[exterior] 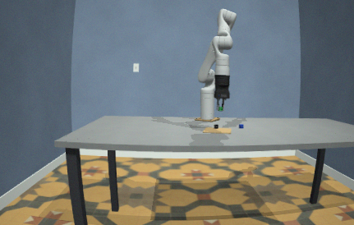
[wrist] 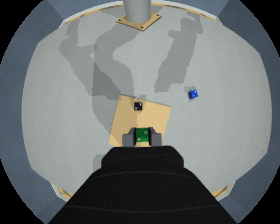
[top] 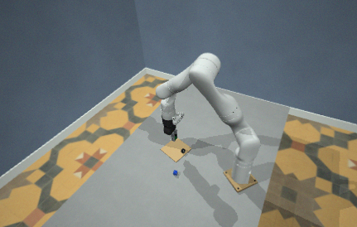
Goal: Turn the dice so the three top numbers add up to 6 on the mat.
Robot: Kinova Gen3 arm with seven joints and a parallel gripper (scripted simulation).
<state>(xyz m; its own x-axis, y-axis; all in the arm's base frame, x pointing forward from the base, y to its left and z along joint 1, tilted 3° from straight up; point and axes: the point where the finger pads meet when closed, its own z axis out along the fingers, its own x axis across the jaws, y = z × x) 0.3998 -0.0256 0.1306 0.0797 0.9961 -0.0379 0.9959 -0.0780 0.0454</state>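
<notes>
My gripper [top: 175,137] [exterior: 221,109] [wrist: 142,133] is shut on a green die [top: 176,137] [exterior: 221,108] [wrist: 142,135] and holds it in the air above the mat. The upward face of the green die shows light pips in the wrist view, too small to count surely. The tan mat [top: 175,156] [exterior: 208,130] [wrist: 159,114] lies flat on the table. A black die [top: 183,151] [exterior: 216,126] [wrist: 138,106] sits on the mat near one edge. A blue die [top: 176,172] [exterior: 241,126] [wrist: 193,94] lies on the table, off the mat. Their top pips are too small to read.
The grey table [top: 113,182] [exterior: 141,133] [wrist: 231,125] carries everything. The arm's base plate [top: 238,190] [exterior: 199,119] [wrist: 142,27] stands well apart from the mat and the blue die. The arm's shadows fall across the table and part of the mat.
</notes>
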